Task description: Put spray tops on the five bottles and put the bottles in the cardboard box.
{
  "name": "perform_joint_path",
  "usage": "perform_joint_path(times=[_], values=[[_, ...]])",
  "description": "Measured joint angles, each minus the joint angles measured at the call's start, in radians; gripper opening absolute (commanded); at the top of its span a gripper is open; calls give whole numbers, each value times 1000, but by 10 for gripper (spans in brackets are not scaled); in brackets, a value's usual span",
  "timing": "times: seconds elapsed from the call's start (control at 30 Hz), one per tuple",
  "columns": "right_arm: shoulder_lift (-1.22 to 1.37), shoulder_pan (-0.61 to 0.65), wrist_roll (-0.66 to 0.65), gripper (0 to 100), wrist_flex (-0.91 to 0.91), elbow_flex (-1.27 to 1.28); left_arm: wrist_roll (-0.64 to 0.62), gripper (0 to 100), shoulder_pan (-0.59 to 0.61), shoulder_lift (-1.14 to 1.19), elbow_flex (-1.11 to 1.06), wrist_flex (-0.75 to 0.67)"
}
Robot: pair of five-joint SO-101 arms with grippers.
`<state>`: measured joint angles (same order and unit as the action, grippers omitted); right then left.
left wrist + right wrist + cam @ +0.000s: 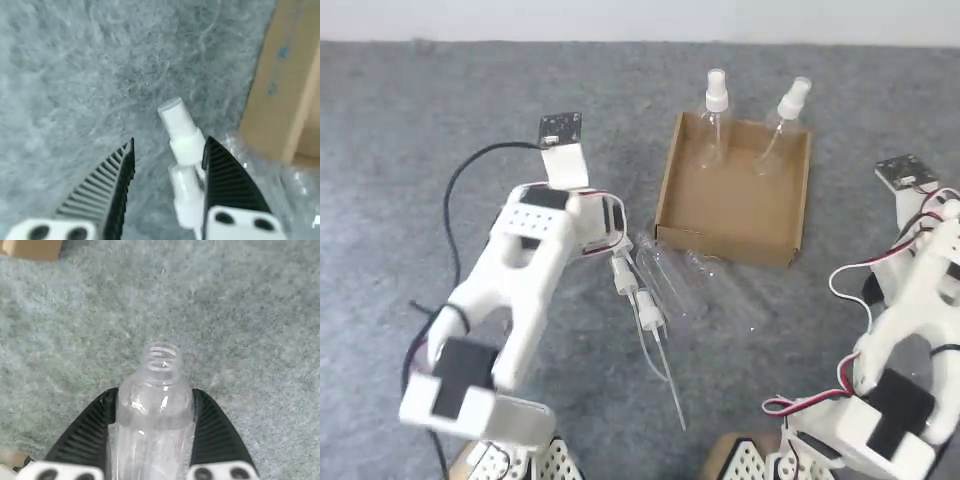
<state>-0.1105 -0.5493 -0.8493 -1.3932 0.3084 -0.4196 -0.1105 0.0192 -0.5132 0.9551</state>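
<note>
In the left wrist view my left gripper is open low over the grey carpet, straddling a white spray top that lies close to one finger. A second spray top lies right behind it. From above, three spray tops lie with long tubes beside two bare clear bottles in front of the cardboard box. Two bottles with tops lean inside the box. My right gripper is shut on a clear bottle with an open neck.
The box's side wall stands close beside the left gripper, and its corner shows far off in the right wrist view. The right arm sits at the table's right, away from the box. Grey carpet covers the table.
</note>
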Motion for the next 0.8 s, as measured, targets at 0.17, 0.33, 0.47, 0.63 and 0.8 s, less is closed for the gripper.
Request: perform_joint_path(times=[0.17,0.33,0.47,0.63,0.8], values=[[0,0,-3,6,0,0,-58,200,-11,170,94,0],[0,0,-3,6,0,0,-69,186,-21,282,147,-20],[0,0,-3,6,0,0,-69,129,-20,293,170,-20],[0,0,-3,6,0,0,-74,103,-20,293,172,-20],[0,0,-3,6,0,0,-69,90,-20,293,172,-20]])
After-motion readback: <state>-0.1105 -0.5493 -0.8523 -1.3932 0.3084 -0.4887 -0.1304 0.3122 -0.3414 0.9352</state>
